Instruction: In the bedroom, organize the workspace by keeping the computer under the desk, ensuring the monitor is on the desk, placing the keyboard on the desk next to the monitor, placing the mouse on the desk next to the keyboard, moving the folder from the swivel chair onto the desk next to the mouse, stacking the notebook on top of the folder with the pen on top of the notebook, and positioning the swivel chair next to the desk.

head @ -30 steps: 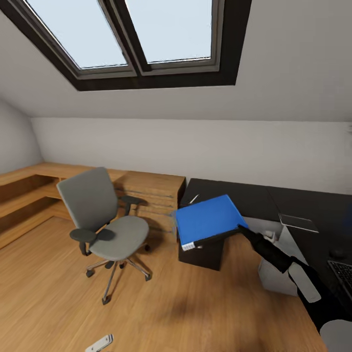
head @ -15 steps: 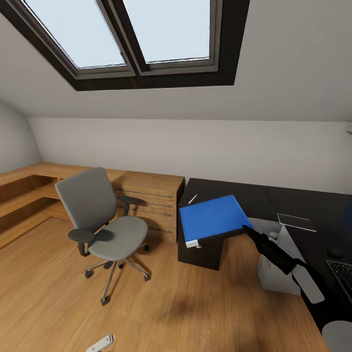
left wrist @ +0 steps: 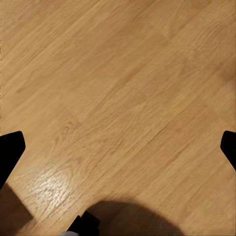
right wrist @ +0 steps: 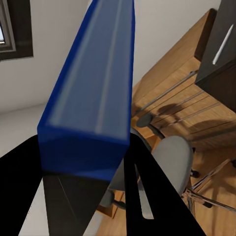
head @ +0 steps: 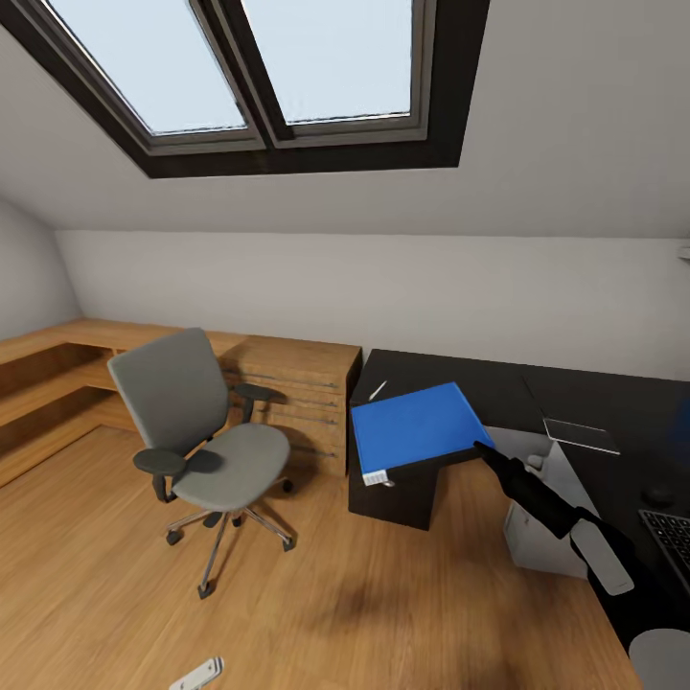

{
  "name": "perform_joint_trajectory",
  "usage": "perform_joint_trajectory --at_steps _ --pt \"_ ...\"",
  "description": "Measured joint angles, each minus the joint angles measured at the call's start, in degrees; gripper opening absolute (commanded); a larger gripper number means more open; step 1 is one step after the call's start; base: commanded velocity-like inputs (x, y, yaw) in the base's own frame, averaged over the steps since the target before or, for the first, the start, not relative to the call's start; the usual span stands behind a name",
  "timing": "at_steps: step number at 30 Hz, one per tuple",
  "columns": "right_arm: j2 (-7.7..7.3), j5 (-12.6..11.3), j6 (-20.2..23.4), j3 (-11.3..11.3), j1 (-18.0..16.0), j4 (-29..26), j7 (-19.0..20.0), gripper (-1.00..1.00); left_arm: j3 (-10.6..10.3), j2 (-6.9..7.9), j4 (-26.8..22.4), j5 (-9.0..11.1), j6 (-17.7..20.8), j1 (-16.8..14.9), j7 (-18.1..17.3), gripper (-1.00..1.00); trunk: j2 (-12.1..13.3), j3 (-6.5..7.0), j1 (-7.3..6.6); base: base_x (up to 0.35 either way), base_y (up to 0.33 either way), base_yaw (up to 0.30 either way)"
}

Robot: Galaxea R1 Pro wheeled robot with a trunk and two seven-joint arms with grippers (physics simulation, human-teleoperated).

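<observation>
My right gripper [head: 479, 448] is shut on the near edge of the blue folder [head: 414, 426], holding it roughly level over the left end of the black desk [head: 498, 383]. In the right wrist view the folder [right wrist: 93, 83] runs out from between the fingers of my right gripper [right wrist: 83, 164]. A white pen [head: 379, 390] lies on the desk behind the folder. The notebook [head: 582, 435], mouse [head: 659, 495] and keyboard [head: 671, 541] lie further right on the desk. The grey computer [head: 539, 522] stands under it. The swivel chair [head: 201, 431] stands to the left with its seat bare. My left gripper [left wrist: 118, 147] hangs open over the floor.
Low oak shelving [head: 287, 369] runs along the wall behind the chair and meets the desk's left end. Black drawers [head: 393, 494] sit under that end. Wood floor [head: 335, 594] lies open between me, the chair and the desk. A skylight [head: 278, 67] is overhead.
The folder has moved slightly right and up toward the desk and levelled out in my right gripper. The view shifted a little; the chair stayed put.
</observation>
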Motion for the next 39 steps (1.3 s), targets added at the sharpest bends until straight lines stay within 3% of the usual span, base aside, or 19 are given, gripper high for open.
perform_joint_trajectory --at_steps 14,24,29,31,33,34,36,39 --pt "0.02 0.26 0.07 0.01 0.01 -0.02 0.08 -1.0 -0.05 -0.03 0.41 -0.08 -0.02 -0.03 -0.07 1.0 0.0 0.0 0.0 0.0 0.0 -0.205" --pt "0.13 0.15 -0.03 0.08 0.03 0.04 0.13 -1.0 0.04 0.01 0.43 0.02 -0.07 -0.05 -2.18 1.0 0.0 0.0 0.0 0.0 0.0 -0.178" --pt "0.93 0.27 -0.51 0.11 0.0 -2.44 -0.49 -1.0 0.04 -0.01 0.42 0.02 -0.06 -0.03 -2.26 1.0 0.0 0.0 0.0 0.0 0.0 -0.01" --pt "1.07 0.16 -0.66 0.07 -0.03 -4.3 -2.55 -1.0 0.04 -0.01 0.42 0.02 -0.07 -0.05 -2.28 1.0 0.0 0.0 0.0 0.0 0.0 -0.002" --pt "1.19 -2.41 -0.8 -0.75 -0.3 -9.49 -14.5 -1.0 0.04 -0.01 0.42 0.02 -0.06 -0.05 -2.29 1.0 0.0 0.0 0.0 0.0 0.0 0.0" --pt "1.24 -7.14 -1.42 -1.66 -0.4 -14.05 -25.18 -1.0 0.05 0.03 0.42 0.01 -0.07 -0.03 -2.29 1.0 -0.01 0.01 0.0 0.0 0.0 0.0" --pt "1.27 -10.83 -3.22 -2.0 -0.42 -17.37 -33.25 -1.0 0.05 0.02 0.42 0.02 -0.07 -0.03 -2.29 1.0 0.0 0.0 0.0 0.0 0.0 0.0" --pt "1.29 -13.92 -8.0 -2.12 -0.43 -20.03 -41.02 -1.0 0.04 0.0 0.42 -0.01 -0.06 -0.05 -2.29 1.0 0.0 0.0 0.0 0.0 0.0 0.0"
